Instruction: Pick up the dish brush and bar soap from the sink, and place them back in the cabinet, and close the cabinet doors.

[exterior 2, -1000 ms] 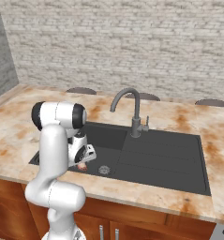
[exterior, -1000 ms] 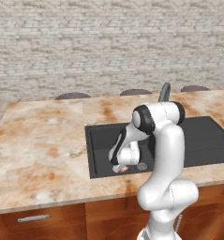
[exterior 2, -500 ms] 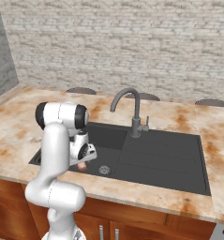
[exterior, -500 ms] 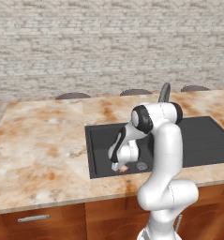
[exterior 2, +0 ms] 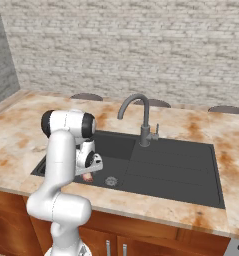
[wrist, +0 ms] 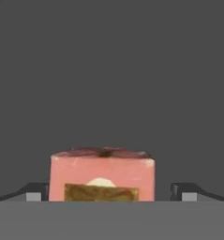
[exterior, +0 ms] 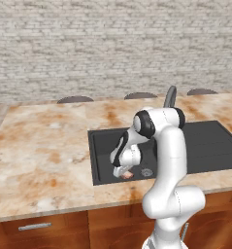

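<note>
The bar soap [wrist: 102,174], a pinkish-red block, lies on the dark floor of the sink [exterior: 209,146] near its front left corner. My gripper [wrist: 112,192] is down in the basin right over it, open, with one fingertip [wrist: 36,192] on each side of the soap and a gap on both sides. From the base cameras the soap [exterior: 128,175] [exterior 2: 88,177] peeks out just under the gripper [exterior: 121,170] [exterior 2: 89,172]. The dish brush is hidden, and the cabinet and its doors are partly in view below the counter.
A grey gooseneck faucet [exterior 2: 141,116] stands behind the basin, and the round drain [exterior 2: 110,181] sits just right of the soap. A flat drainboard [exterior 2: 181,167] takes up the right half of the sink. Tan marble counter [exterior: 44,146] surrounds it, with a brick wall behind.
The hand has moved slightly up and forward in the basin, uncovering more of the soap. The jaws have stayed open.
</note>
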Motion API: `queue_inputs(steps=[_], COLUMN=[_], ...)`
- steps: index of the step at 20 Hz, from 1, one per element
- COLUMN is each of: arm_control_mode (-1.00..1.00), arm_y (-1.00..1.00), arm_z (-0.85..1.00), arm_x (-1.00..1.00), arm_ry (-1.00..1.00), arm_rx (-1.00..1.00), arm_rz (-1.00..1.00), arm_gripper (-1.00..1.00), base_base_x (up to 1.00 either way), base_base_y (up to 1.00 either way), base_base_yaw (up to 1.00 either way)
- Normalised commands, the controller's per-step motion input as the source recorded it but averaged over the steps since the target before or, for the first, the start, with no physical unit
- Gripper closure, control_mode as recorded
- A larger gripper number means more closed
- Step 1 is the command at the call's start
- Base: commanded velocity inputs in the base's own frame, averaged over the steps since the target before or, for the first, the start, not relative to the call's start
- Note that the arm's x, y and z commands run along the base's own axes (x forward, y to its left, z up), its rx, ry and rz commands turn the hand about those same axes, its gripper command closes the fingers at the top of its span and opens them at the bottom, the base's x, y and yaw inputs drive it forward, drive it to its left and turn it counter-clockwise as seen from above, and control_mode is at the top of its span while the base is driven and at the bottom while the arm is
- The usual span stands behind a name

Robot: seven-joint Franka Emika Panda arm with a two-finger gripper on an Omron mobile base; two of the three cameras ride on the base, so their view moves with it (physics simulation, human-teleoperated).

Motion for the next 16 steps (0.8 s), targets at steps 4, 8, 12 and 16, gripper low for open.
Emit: queue_inputs(steps=[4, 8, 12, 16], arm_control_mode=[-1.00, -1.00, -1.00, -1.00], arm_y=[0.04, 0.00, 0.00, 0.01], arm_z=[-0.18, -0.15, -0.15, -0.04], arm_x=[0.02, 0.00, 0.00, 0.00], arm_ry=[0.06, 0.06, 0.05, 0.00], arm_rx=[0.00, 0.00, 0.00, 0.00], arm_rz=[0.00, 0.00, 0.00, 0.00], arm_gripper=[-1.00, -1.00, 1.00, 1.00], base_base_x=[0.00, 0.00, 0.00, 0.00], base_base_y=[0.00, 0.00, 0.00, 0.00], base_base_yaw=[0.00, 0.00, 0.00, 0.00])
